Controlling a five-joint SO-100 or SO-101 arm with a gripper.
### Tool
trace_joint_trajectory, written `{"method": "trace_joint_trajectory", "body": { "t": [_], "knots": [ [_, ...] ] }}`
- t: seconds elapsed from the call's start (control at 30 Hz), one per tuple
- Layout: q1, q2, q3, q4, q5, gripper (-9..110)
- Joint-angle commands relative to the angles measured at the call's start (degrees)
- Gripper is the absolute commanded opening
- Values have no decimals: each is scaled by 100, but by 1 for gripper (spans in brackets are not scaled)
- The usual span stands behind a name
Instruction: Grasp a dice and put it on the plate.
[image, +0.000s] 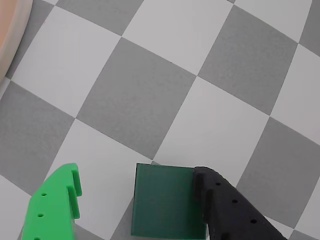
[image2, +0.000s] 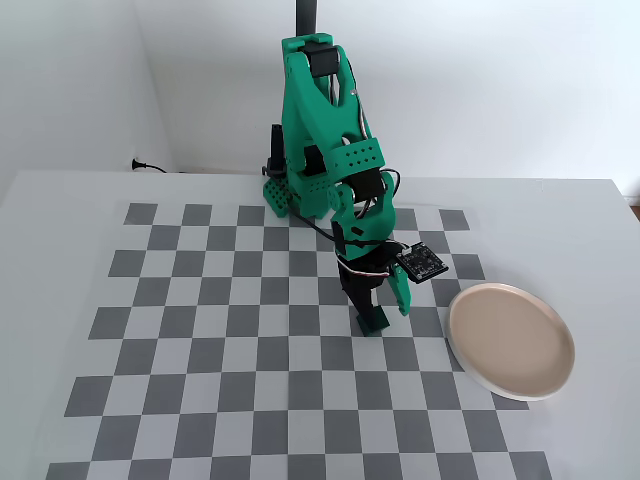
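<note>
So the tool (image: 135, 200) is spread open around the dice (image: 162, 200), black finger touching it, grasp not closed, plate (image2: 511, 340) empty.

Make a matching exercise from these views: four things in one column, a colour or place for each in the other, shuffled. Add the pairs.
Things:
1. dice
2. plate
3. green finger
4. black finger

Descriptions:
A. touching the dice's right side in the wrist view
B. apart from the dice, left of it in the wrist view
C. dark green cube between the fingers
D. beige-pink, empty, right of the arm in the fixed view

Pairs: 1-C, 2-D, 3-B, 4-A
</note>
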Motion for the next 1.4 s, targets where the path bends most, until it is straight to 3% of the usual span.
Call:
{"method": "trace_joint_trajectory", "body": {
  "t": [0.0,0.73,1.37],
  "knots": [
    [79,105,-141,44,-62,19],
    [211,949,-26,562,-114,19],
    [158,149,-18,-18,-44,19]
  ]
}}
